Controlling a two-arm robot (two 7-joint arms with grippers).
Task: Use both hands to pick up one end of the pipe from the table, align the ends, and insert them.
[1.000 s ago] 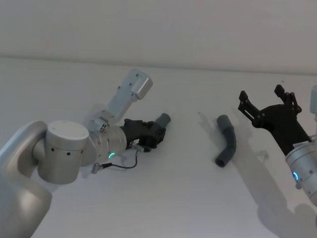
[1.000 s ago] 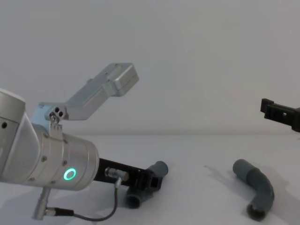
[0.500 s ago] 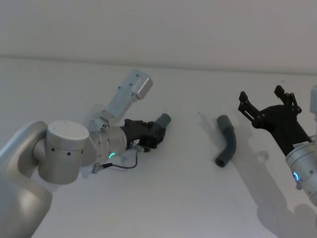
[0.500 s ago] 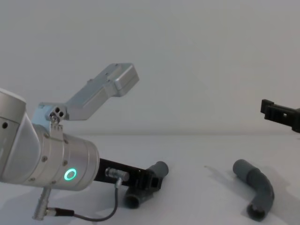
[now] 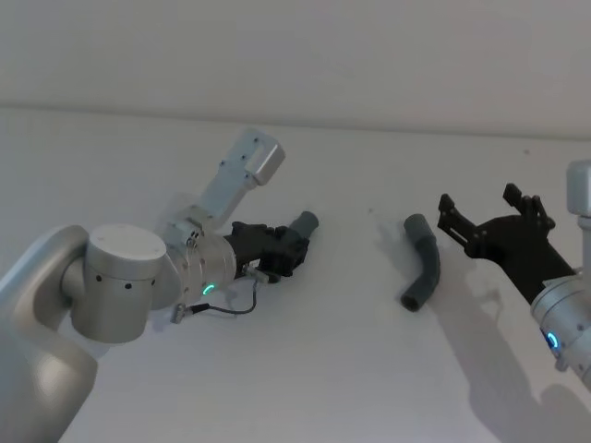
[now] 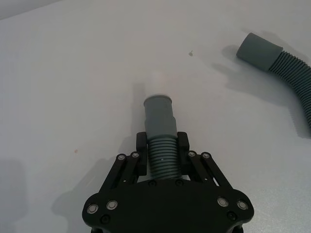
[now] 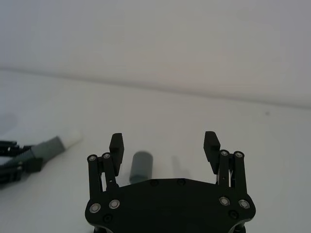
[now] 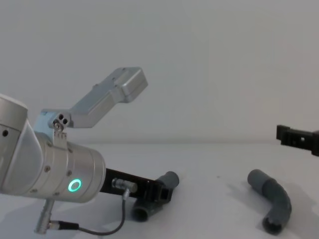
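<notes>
Currently one ribbed pipe piece (image 6: 159, 116) is clamped by the left gripper (image 6: 162, 150) on the table (image 5: 323, 369); the right gripper (image 7: 164, 143) is held spread near the other piece (image 5: 423, 263).

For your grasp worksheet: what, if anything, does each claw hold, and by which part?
The left claw grips one pipe piece by its ribbed body, behind the cuff. The right claw is open, holding nothing.
</notes>
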